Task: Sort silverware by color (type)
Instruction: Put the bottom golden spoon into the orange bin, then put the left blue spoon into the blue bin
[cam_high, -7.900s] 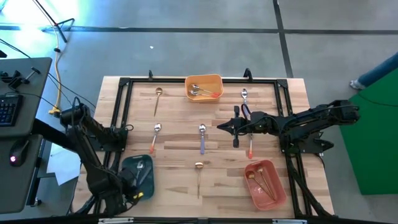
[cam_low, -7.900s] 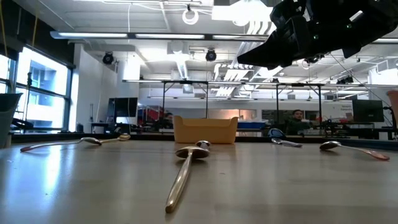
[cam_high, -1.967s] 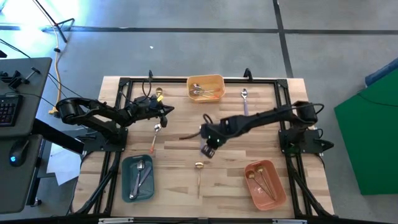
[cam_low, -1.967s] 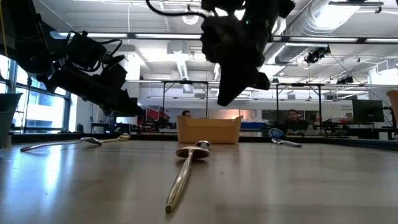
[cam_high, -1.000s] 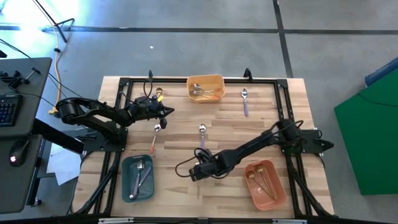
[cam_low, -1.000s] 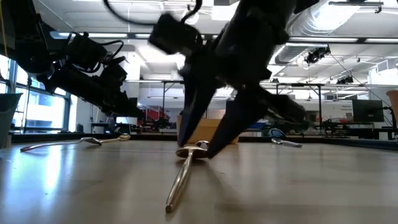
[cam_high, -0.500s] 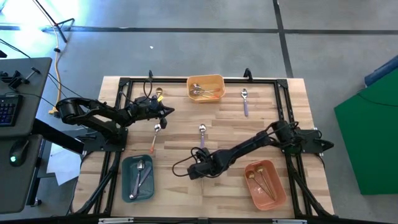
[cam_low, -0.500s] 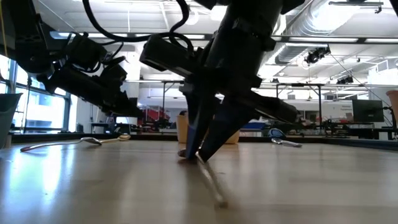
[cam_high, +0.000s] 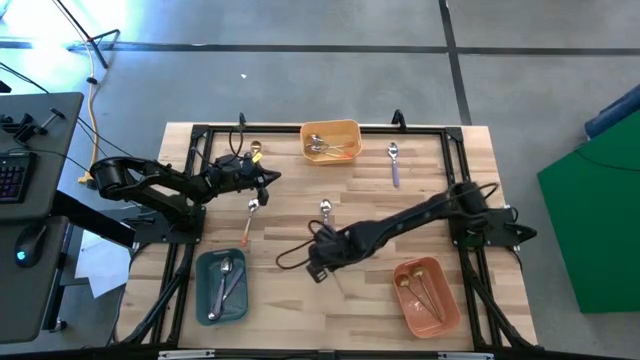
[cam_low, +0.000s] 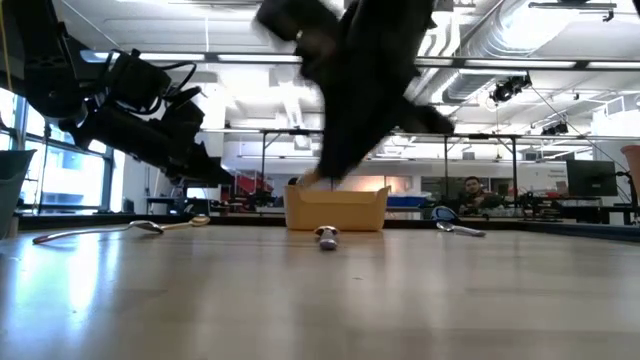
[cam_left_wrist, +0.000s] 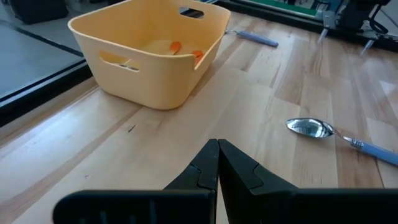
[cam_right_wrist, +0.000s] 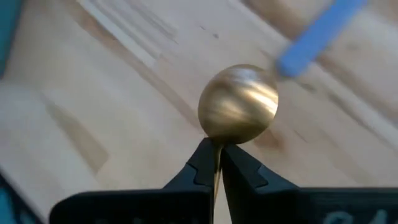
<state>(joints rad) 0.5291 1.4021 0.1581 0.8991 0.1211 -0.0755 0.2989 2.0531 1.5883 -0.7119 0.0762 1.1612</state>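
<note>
My right gripper hangs over the table's middle, shut on a gold spoon. My left gripper is shut on nothing and hovers near the orange tray, which holds spoons. Loose on the wood lie a gold spoon, an orange-handled spoon and two lavender-handled spoons. The teal tray holds silver spoons and the pink tray gold ones. My right gripper pinches the gold spoon's neck, just behind the bowl, between its two fingertips. The round bowl juts out past the fingertips and the handle runs back between them. The low view no longer shows that spoon on the wood, so it is lifted clear.
A black frame runs round the wooden top. The lavender-handled spoon lies just beyond my right gripper. Bare wood lies between the teal and pink trays.
My right gripper has shut on the gold spoon near the table's front middle. The spoon's handle first swung round on the wood, then the gripper rose and went a little toward the far edge, lifting the spoon clear.
</note>
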